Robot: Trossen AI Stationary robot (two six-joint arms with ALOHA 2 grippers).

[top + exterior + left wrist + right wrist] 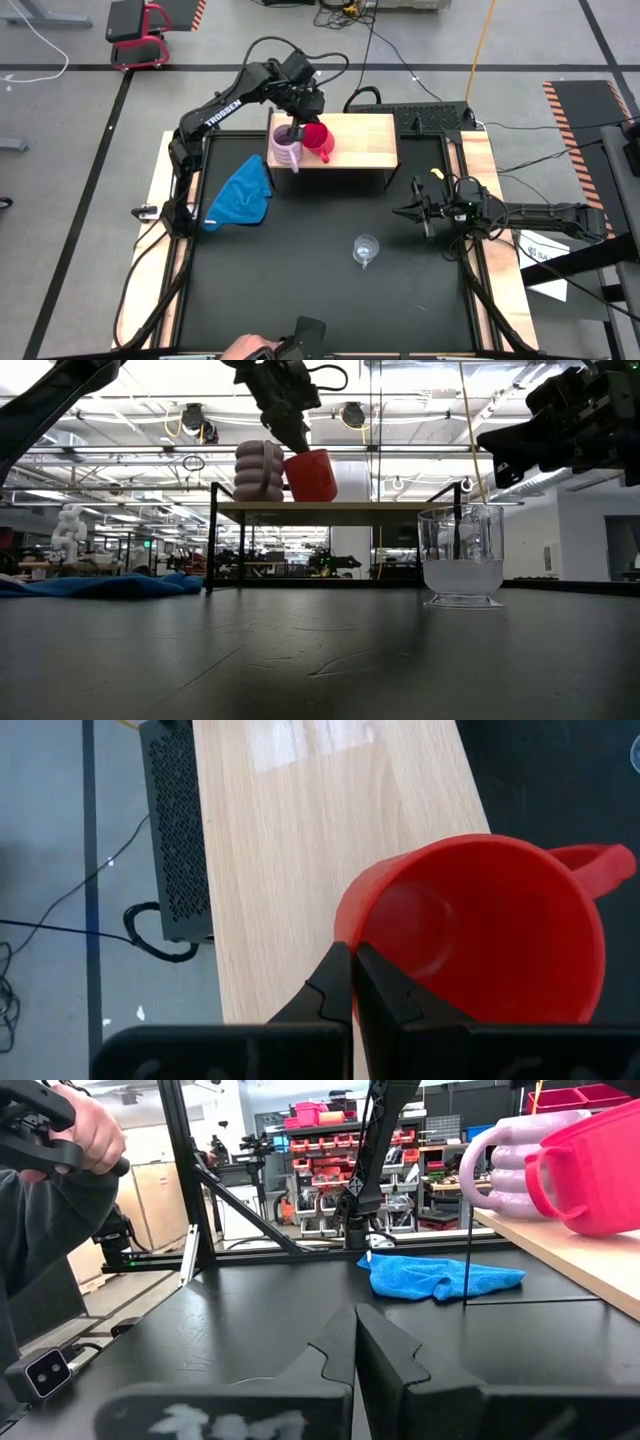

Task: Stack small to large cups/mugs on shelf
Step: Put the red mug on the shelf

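The red mug stands tilted on the light-wood shelf, its mouth leaning toward the ribbed lilac-pink mug, which stands upright on its base beside it. My left gripper is shut and reaches down to the red mug's rim. The clear glass cup stands upright on the black table, nearer the front. My right gripper hovers shut at the table's right side, touching nothing. My left gripper's shut fingertips meet the red mug's rim on the side away from its handle; the mug's wall lies between the fingers. They slant down from the far left. The mug leans, its base low on the shelf.
A blue cloth lies on the table left of the shelf. A black box sits behind the shelf's far edge. A person's hand holds a controller beyond the table's near edge. Pale wooden rails line both sides.
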